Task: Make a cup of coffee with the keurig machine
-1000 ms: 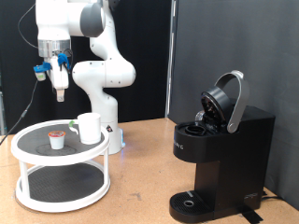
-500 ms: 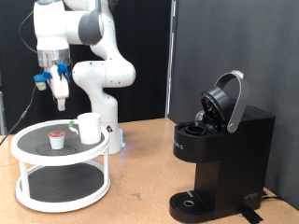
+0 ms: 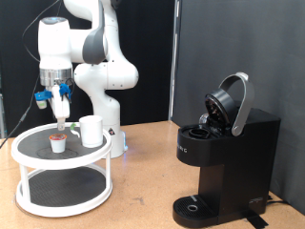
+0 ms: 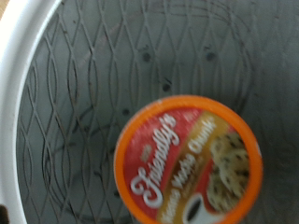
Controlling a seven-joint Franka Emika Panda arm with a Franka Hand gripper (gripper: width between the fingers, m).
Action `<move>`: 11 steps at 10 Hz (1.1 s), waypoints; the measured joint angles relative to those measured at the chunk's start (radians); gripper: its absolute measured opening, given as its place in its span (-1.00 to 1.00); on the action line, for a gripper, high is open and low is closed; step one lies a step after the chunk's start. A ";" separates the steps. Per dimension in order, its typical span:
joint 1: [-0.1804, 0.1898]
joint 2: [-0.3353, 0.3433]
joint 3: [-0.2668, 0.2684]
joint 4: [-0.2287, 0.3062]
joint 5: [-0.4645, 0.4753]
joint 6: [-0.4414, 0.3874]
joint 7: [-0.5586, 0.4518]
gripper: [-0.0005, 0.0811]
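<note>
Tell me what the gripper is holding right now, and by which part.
Nothing shows between its fingers. The gripper hangs just above the red-topped pod on the white stand's top shelf, not touching it.

Two views, one shared stand
You are looking side-on from afar; your wrist camera is peering close down at the pod [image 4: 189, 166] on the stand [image 3: 29, 153].
</note>
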 joint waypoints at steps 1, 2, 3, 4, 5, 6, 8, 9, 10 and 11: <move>-0.004 0.022 0.000 -0.007 -0.004 0.035 0.003 0.81; -0.007 0.039 0.000 -0.012 -0.005 0.059 0.003 0.81; -0.007 0.053 -0.001 -0.016 -0.005 0.074 0.002 0.81; -0.007 0.063 -0.002 -0.018 -0.005 0.083 0.000 0.81; -0.007 0.068 -0.003 -0.022 -0.005 0.090 -0.002 0.81; -0.007 0.071 -0.006 -0.026 -0.003 0.091 -0.006 0.81; -0.007 0.072 -0.015 -0.035 -0.003 0.091 -0.018 0.81; -0.007 0.072 -0.019 -0.040 -0.003 0.093 -0.022 0.81; -0.007 0.072 -0.021 -0.046 -0.003 0.097 -0.025 0.81; -0.007 0.072 -0.023 -0.051 -0.003 0.102 -0.025 0.81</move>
